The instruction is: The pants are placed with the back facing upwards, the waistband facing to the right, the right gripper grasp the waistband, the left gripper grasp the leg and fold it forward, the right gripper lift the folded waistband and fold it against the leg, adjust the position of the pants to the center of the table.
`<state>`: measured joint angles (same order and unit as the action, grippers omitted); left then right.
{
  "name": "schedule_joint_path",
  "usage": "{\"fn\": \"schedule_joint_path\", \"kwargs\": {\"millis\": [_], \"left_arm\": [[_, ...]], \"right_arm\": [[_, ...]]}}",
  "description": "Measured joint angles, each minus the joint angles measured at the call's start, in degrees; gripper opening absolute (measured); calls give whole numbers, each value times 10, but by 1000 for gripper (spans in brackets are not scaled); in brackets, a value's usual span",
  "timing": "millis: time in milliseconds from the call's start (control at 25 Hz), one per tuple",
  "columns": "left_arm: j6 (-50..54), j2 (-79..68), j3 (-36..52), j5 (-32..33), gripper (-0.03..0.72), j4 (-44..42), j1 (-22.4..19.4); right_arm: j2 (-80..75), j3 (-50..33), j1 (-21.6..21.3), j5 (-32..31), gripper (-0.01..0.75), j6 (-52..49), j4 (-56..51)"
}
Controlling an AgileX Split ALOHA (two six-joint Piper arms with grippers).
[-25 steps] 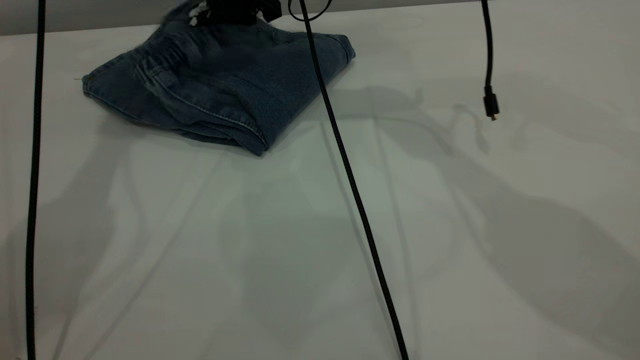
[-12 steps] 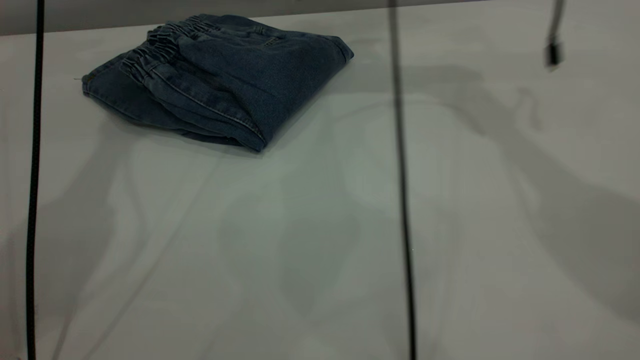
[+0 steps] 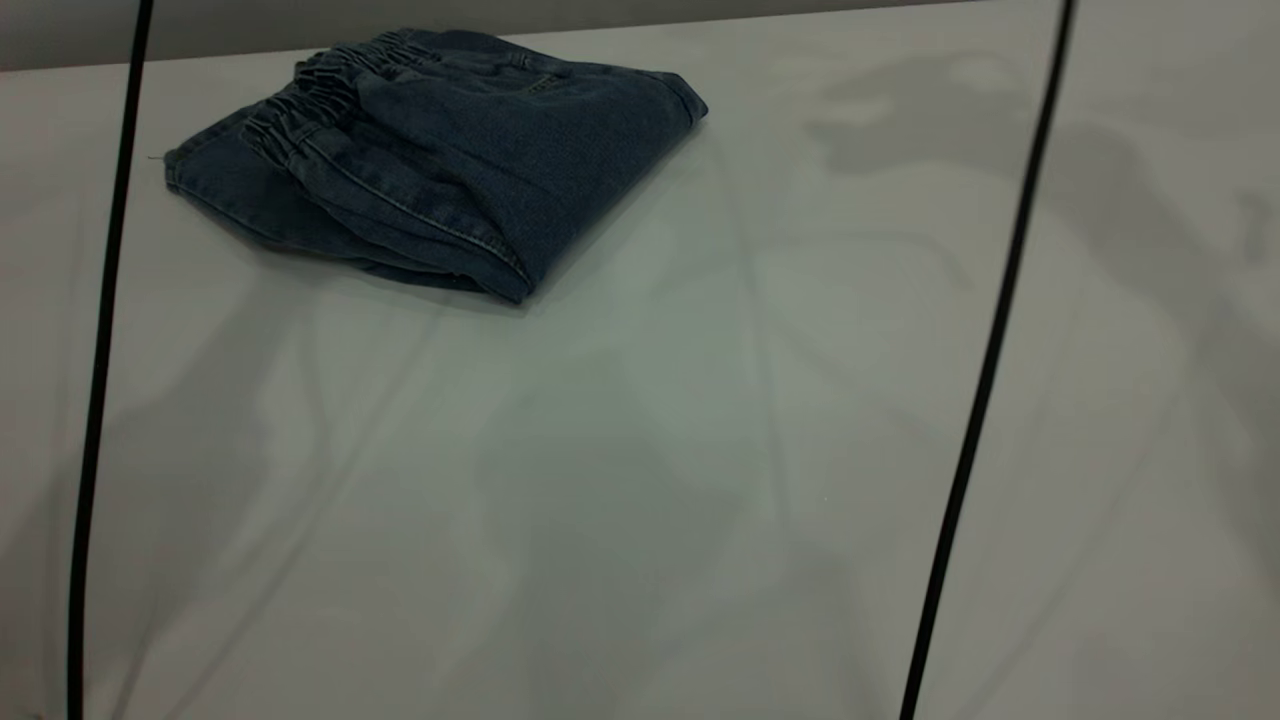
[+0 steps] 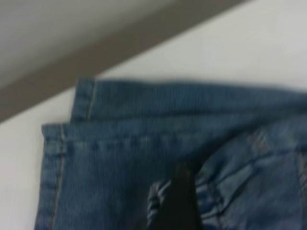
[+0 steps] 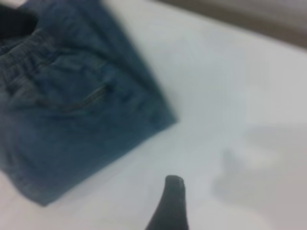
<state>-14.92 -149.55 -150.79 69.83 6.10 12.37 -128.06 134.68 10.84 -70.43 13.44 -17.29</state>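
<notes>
The pants [image 3: 470, 150] lie folded in a compact blue denim stack at the far left of the table [image 3: 640, 480]. Their gathered waistband [image 3: 320, 90] lies on top, toward the far left edge of the stack, and stitched hems face the far left. The printed leg is hidden in the fold. My left gripper [image 4: 230, 206] hovers over the pants [image 4: 144, 158], one black fingertip [image 4: 181, 179] showing beside the ruched band, nothing held. My right gripper [image 5: 216, 206] hangs over bare table beside the pants [image 5: 72, 120]; one fingertip [image 5: 173, 187] shows and grips nothing. Neither gripper appears in the exterior view.
Two black cables hang across the exterior view, one at the left [image 3: 100, 330] and one at the right [image 3: 985, 370]. The table's far edge [image 3: 200, 55] runs just behind the pants. Arm shadows fall across the white surface.
A gripper that was on the pants' top edge a second ago has lifted out of the exterior view, leaving the fold in place. The hanging cable has swung from the middle to the right.
</notes>
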Motion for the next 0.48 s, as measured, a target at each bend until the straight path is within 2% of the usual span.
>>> {"fn": "schedule_joint_path", "kwargs": {"millis": [160, 480], "left_arm": [[-54, 0, 52, 0, 590, -2, 3], [-110, 3, 160, -2, 590, -39, 6]], "right_arm": [[70, 0, -1, 1, 593, -1, 65], [146, 0, -1, 2, 593, -1, 70]]}}
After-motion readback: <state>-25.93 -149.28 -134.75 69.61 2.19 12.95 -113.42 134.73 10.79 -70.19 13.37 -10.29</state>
